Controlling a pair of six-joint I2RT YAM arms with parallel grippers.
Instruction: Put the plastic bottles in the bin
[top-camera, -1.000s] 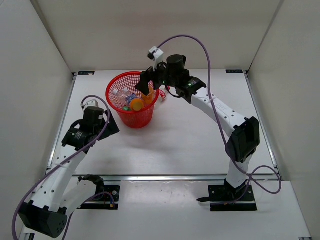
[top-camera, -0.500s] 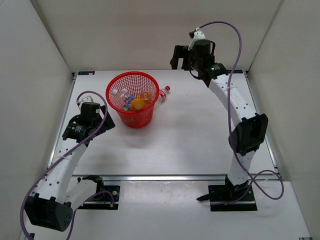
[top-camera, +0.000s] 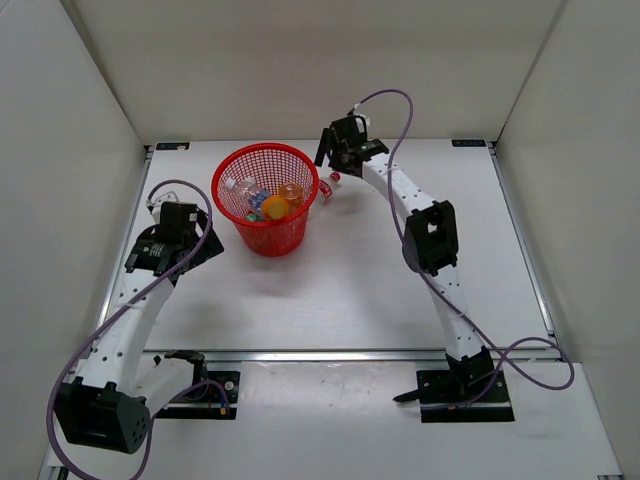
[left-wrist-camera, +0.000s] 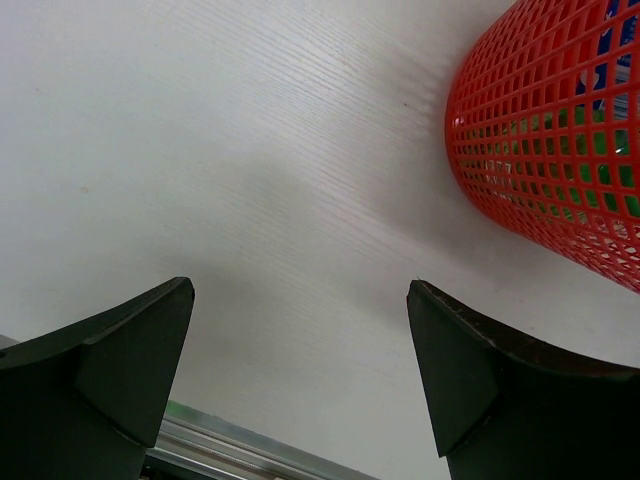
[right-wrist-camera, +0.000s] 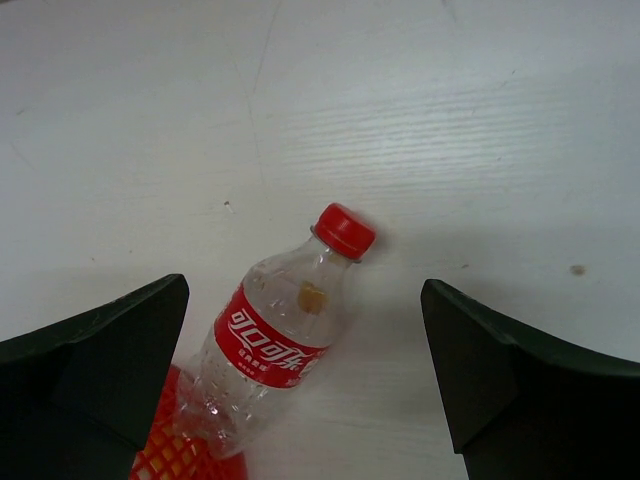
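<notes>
Beside the bin (top-camera: 270, 236), a red-capped bottle (right-wrist-camera: 275, 340) is framed by the right tool (right-wrist-camera: 303, 290) (spread wide, empty) for grasping.

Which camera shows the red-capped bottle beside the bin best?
Right wrist: the red-capped bottle fills the centre, with cap and label clear. Top external shows it small, beside the bin. Left wrist shows only the bin wall, not the bottle.

White table (top-camera: 400, 260), red mesh bin (top-camera: 280, 238) standing, 1 red-capped bottle (right-wrist-camera: 275, 340) lying just beside it
</notes>
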